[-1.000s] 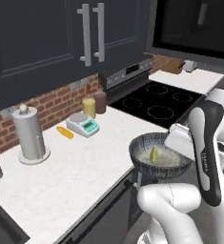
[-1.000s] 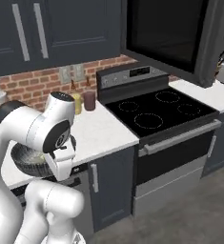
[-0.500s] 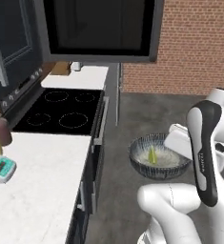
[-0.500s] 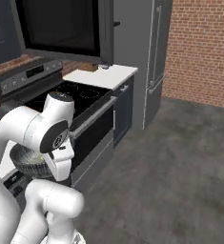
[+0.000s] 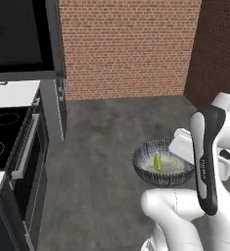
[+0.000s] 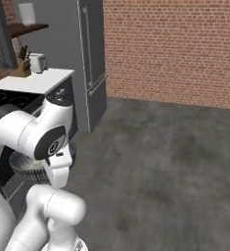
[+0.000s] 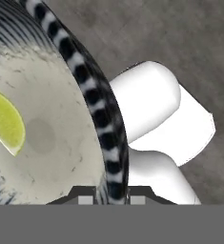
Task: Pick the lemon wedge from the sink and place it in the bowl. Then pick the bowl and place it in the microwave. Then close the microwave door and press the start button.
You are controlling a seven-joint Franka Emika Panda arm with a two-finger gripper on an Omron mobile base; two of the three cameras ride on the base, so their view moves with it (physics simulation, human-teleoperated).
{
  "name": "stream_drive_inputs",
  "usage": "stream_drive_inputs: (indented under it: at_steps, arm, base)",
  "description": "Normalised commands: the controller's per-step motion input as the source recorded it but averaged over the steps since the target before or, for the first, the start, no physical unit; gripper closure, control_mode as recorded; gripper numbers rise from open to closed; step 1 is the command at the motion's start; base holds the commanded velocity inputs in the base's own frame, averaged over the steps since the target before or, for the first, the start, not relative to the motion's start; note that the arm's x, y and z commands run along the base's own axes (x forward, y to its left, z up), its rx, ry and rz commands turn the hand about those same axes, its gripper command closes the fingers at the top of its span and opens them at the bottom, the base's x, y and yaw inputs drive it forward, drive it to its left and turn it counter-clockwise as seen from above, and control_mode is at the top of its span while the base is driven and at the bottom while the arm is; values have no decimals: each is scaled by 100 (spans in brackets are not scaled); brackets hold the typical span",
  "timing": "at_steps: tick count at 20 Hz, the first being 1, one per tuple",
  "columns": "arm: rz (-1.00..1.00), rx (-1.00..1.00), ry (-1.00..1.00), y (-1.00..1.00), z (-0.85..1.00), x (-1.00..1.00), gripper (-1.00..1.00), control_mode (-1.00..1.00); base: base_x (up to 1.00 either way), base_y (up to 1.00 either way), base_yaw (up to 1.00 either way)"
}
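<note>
Pincer [image 7: 111, 199] clamped astride the rim of the bowl [image 5: 162, 163], lemon wedge [image 5: 157, 161] loose inside; rigid, probably slick, keep level so nothing slides.

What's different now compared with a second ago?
The base has turned, so the counter and stove slid out to the left and a brick wall and bare floor now fill the view. The gripper stays clamped on the bowl's rim, with the lemon wedge still inside.
</note>
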Motion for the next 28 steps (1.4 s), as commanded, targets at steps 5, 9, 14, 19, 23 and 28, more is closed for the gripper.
stream_drive_inputs:
  at_steps: [5,9,14,19,23,28]
  arm:
    - [0,0,0,0,0,0,100,100]
    - [0,0,0,0,0,0,100,100]
    - [0,0,0,0,0,0,100,100]
    - [0,0,0,0,0,0,100,100]
    - [0,0,0,0,0,0,100,100]
    - [0,0,0,0,0,0,100,100]
  base:
    - [100,-95,0]
    - [100,-84,21]
    - [100,-78,47]
    - [100,-50,67]
    - [100,-8,73]
    - [100,-10,81]
